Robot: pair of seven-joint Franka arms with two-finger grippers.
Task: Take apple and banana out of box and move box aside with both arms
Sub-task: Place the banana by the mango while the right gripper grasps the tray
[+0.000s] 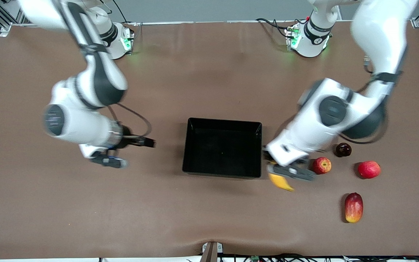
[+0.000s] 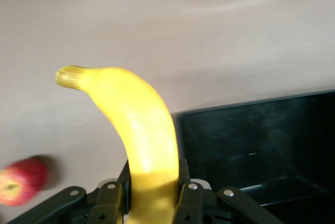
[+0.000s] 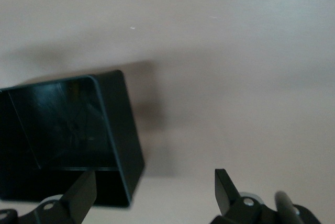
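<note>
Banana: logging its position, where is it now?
The long curved yellow banana is gripped in the left pincer, raised beside the glossy black plastic tray, toward the small streaked red apple.

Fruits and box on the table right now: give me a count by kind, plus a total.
Banana, held in the left gripper: 1
Streaked apple: 1
Plain red round fruit: 1
Dark round fruit: 1
Mango: 1
Black box: 1
Total: 6
</note>
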